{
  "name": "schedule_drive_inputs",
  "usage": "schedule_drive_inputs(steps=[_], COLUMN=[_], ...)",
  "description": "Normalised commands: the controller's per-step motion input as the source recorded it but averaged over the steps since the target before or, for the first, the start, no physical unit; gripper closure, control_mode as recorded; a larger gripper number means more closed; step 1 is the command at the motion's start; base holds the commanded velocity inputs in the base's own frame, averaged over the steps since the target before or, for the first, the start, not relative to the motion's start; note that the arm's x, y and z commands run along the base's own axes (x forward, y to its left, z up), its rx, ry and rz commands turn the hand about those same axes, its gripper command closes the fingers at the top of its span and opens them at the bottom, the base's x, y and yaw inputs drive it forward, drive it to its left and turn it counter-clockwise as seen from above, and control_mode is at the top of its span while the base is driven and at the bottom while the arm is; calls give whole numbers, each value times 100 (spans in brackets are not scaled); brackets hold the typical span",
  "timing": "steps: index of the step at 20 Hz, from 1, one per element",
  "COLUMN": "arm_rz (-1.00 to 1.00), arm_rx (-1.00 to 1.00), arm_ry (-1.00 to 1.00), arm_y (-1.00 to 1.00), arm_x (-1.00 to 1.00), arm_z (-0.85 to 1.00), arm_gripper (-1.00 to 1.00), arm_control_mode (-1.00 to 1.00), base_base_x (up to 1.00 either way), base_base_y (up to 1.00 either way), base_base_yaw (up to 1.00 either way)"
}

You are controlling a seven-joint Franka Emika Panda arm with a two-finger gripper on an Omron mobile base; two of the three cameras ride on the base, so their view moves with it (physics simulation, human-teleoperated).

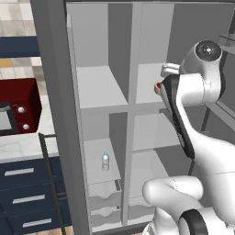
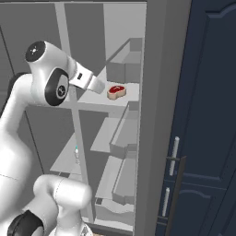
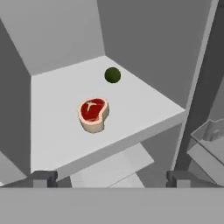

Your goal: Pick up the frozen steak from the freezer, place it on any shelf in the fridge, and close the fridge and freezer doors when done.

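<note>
While the white arm reaches up toward the open grey unit, the frozen steak (image 3: pixel 92 114) lies flat near the middle of the hand view, on a pale grey shelf (image 3: pixel 144 107) whose front edge runs diagonally across the lower half of that frame. It shows red with a pale fat rim and a white bone mark (the mark faces up). Up and to the right of it on the same board, well apart, sits a small dark green round fruit (image 3: pixel 112 75), close to the back corner.

In the right base view the steak (image 2: pixel 116 91) sits midway across in the upper half, just beyond the end of the arm's hand, on a shelf of the right-hand compartment (image 2: pixel 122 99) beside the grey upright. In the left base view only a sliver of red (image 1: pixel 158 85) peeks out at the left edge of the arm's dark forearm, right of centre.

The gripper (image 3: pixel 111 177) shows as two dark finger tips (image 3: pixel 43 178) at the bottom of the hand view, set wide apart and holding nothing, with the steak above the gap and not touched.

Lower in the left base view, a small clear bottle (image 1: pixel 105 161) with a blue cap stands upright on a shelf of the left compartment (image 1: pixel 103 94), left of centre.
</note>
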Motion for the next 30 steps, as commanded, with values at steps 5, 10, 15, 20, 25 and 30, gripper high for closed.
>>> schedule_drive_inputs(steps=[5,10,15,20,25,30], arm_rz=[2,16,0,0,0,0], arm_rx=[18,6,0,0,0,0], arm_ry=[19,11,0,0,0,1], arm_y=[29,21,0,0,0,27], arm_x=[-100,-34,0,0,-1,-8], arm_z=[4,-1,0,0,0,0], arm_gripper=[-100,-100,-100,-100,-100,-100], arm_control_mode=[-100,-100,-100,-100,-100,100], base_base_x=[0,0,0,0,0,-3], base_base_y=[0,0,0,0,0,5], base_base_yaw=[0,0,0,0,0,0])
